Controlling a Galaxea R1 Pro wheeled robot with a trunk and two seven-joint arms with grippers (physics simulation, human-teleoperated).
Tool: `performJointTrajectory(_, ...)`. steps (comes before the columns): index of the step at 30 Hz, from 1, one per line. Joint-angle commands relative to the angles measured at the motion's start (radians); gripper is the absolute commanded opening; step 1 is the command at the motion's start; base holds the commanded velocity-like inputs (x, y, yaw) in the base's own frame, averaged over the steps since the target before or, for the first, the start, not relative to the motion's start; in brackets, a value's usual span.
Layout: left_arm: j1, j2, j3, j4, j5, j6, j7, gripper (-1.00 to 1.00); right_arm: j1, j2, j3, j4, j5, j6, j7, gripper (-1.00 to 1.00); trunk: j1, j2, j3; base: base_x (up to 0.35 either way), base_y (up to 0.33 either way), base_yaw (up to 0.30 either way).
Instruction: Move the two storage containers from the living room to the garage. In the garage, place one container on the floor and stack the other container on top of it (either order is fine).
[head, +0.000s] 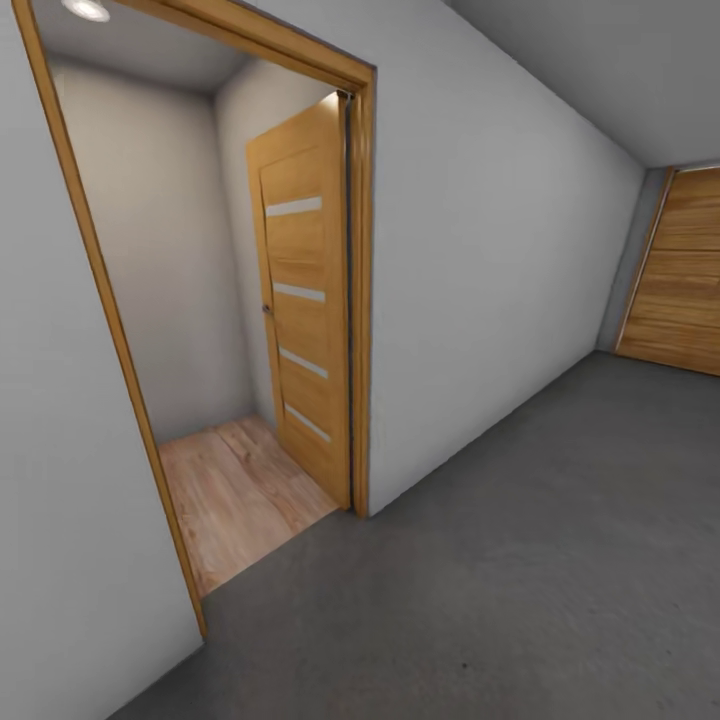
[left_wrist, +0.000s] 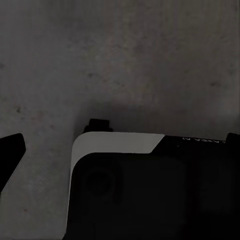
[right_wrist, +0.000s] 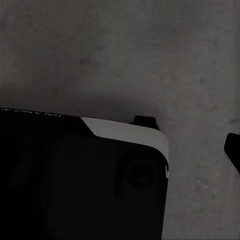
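The two storage containers are out of view. I stand in the garage on its dark grey concrete floor (head: 520, 560), facing a wood-framed doorway (head: 362, 300). In the left wrist view a dark fingertip (left_wrist: 10, 155) of my left gripper hangs over the concrete floor (left_wrist: 120, 60), beside my black, white-trimmed base (left_wrist: 150, 190). In the right wrist view a dark fingertip (right_wrist: 234, 150) of my right gripper hangs over the same floor (right_wrist: 120, 50), next to the base (right_wrist: 75, 180). Only one fingertip of the right gripper shows, so the gap between its fingers is hidden.
The doorway's wooden door (head: 305, 300) stands swung open inward over light wood plank flooring (head: 235, 490). A grey-white wall (head: 490, 250) runs right to a wooden plank garage door (head: 680, 275). Another wall section (head: 60, 500) flanks the opening on the left.
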Motion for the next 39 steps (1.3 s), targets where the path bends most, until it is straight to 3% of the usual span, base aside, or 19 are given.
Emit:
performJointTrajectory(1,-0.001,0.0,0.004,0.001,0.007,-0.003,-0.001,1.0,-0.001,0.001,0.008,0.002,-0.009,-0.003,0.002,1.0,0.001,-0.001,-0.001,0.325,0.0,0.0)
performJointTrajectory(39,-0.001,0.0,0.004,0.001,0.007,0.003,-0.001,1.0,-0.001,0.0,0.008,0.002,-0.009,-0.003,0.002,1.0,0.001,-0.001,-0.001,0.325,0.0,0.0)
